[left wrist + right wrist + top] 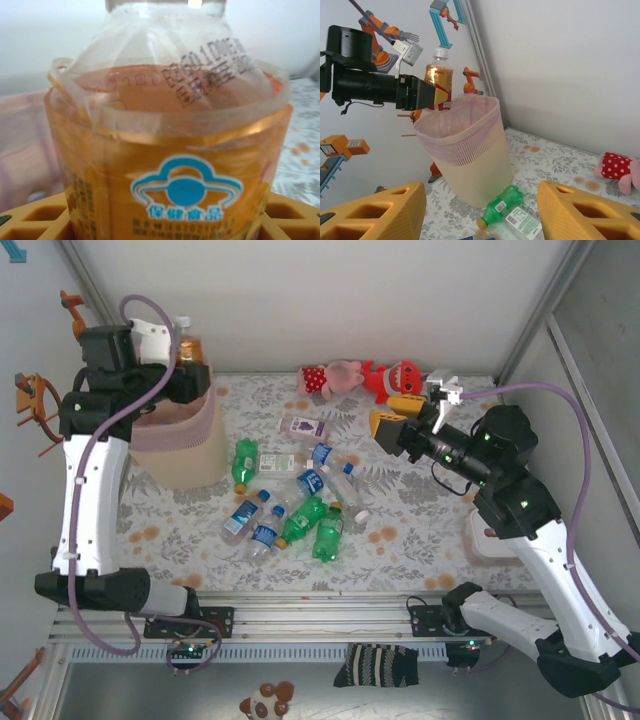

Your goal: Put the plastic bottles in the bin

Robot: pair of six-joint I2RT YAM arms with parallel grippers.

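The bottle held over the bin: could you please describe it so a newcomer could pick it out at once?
Look far left for the tall pink bin. Just above its rim, the left gripper holds one bottle upright. Unlike the green bottles and blue-labelled bottles lying flat beside the bin, it has an orange label and white cap.

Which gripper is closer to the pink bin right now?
Left. The left gripper holds an orange-labelled bottle just above the rim of the bin; the right gripper hangs open far to the right, beyond the bottle pile, near the plush toys.
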